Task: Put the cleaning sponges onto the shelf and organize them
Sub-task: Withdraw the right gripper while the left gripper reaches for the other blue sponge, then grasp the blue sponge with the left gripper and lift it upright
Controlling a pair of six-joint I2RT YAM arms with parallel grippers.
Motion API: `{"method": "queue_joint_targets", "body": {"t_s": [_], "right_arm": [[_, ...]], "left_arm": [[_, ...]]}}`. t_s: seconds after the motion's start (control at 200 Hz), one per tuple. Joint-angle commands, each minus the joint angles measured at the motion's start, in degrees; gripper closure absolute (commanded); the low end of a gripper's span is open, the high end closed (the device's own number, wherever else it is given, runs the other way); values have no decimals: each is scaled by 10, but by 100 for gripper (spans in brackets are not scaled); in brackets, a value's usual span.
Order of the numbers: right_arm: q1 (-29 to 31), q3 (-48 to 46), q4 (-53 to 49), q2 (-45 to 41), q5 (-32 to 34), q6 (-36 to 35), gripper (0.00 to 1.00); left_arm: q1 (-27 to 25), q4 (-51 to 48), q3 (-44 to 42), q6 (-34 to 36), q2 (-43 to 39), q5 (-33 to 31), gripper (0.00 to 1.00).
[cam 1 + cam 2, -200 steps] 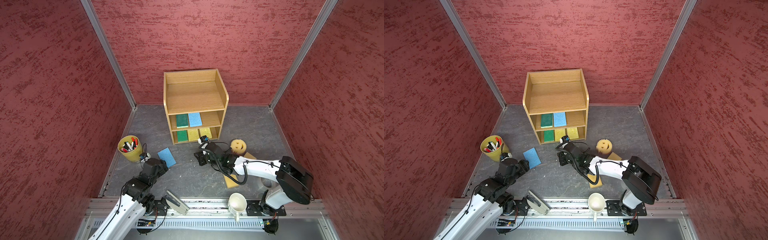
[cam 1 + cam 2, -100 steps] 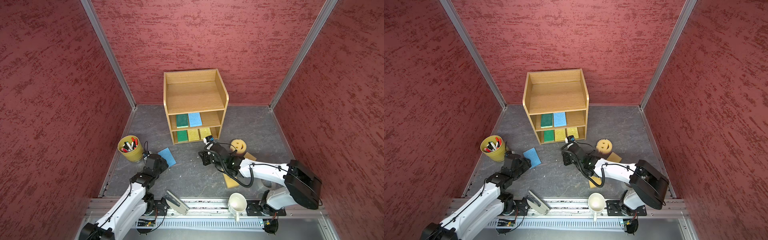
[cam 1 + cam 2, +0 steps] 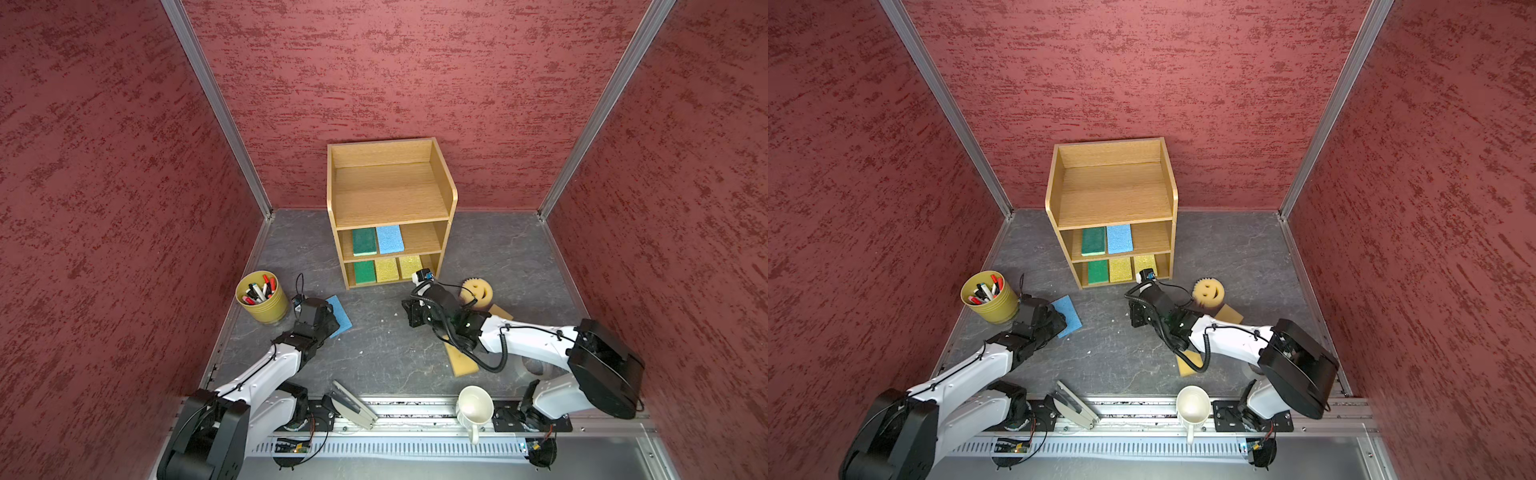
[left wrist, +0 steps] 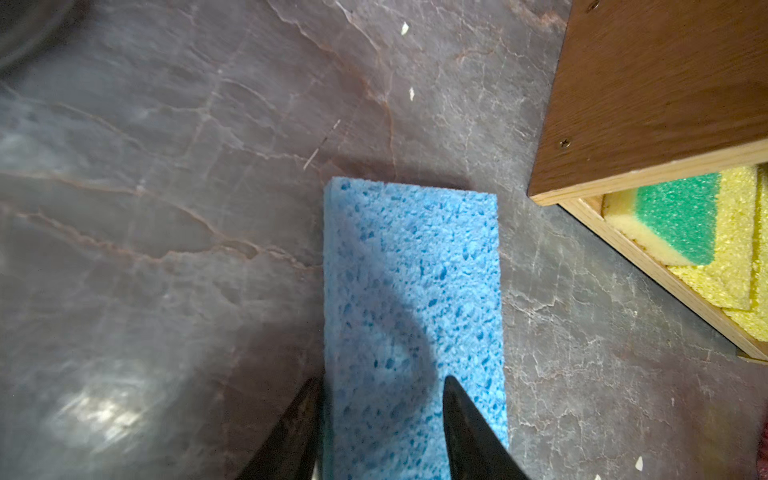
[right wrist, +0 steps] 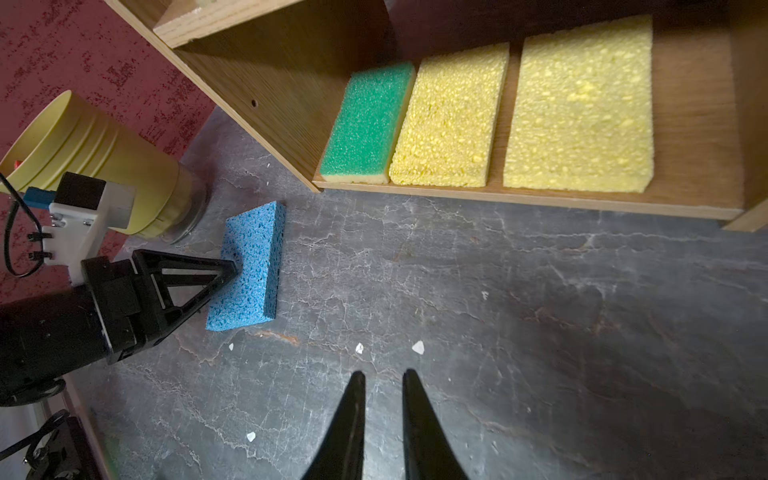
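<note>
The oak shelf (image 3: 390, 195) (image 3: 1113, 195) holds a green and a blue sponge on its middle tier. On the bottom tier lie a green sponge (image 5: 368, 124) and two yellow ones (image 5: 451, 120). A blue sponge (image 3: 341, 313) (image 4: 411, 270) (image 5: 253, 257) lies flat on the floor. My left gripper (image 4: 383, 381) (image 3: 1059, 322) is closing on its near end. My right gripper (image 5: 383, 374) (image 3: 410, 316) hovers over bare floor before the shelf, its jaws narrowly apart and empty. The smiley sponge (image 3: 478, 291) and two tan sponges (image 3: 461, 361) (image 3: 500, 311) lie beside the right arm.
A yellow pen cup (image 3: 262, 297) (image 5: 95, 158) stands just left of the blue sponge. A white mug (image 3: 473, 405) and a metal clip (image 3: 353, 407) sit at the front rail. Red walls enclose the grey floor on three sides.
My left arm has reached forward to the blue sponge and its jaws have narrowed onto it. My right gripper has moved a little to the right before the bottom tier.
</note>
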Motion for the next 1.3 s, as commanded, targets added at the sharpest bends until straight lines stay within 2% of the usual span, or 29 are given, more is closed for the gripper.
{"method": "queue_joint_targets", "body": {"t_s": [0.0,0.13,0.225,0.356,0.551,0.616,0.721,0.797,1.027,1.292], "right_arm": [[-5,4,-7,-8,18,9,82],[-8,7,-15,-24,17,8,82],[-10,12,-15,-29,-3,6,81],[-11,26,-17,-24,-58,6,78],[-11,27,-10,-32,-130,9,72],[-11,27,-9,-38,-156,13,66],[-12,20,0,-53,-201,22,47],[-17,1,38,-65,-242,44,41],[-65,-55,130,-76,-332,159,41],[-68,-69,138,-100,-340,168,41]], "left_arm": [[-1,-3,9,-1,25,19,68],[-30,-31,27,-7,7,17,83],[-70,-84,48,-9,-34,-3,93],[-125,-165,76,-19,-99,-17,97],[-199,-239,98,-66,-203,-32,98],[-215,-239,107,-77,-220,-33,97],[-243,-230,132,-81,-222,-37,97],[-269,-227,156,-77,-211,-53,96],[-331,-207,208,-56,-191,-87,96],[-343,-164,223,-41,-164,-101,95]]}}
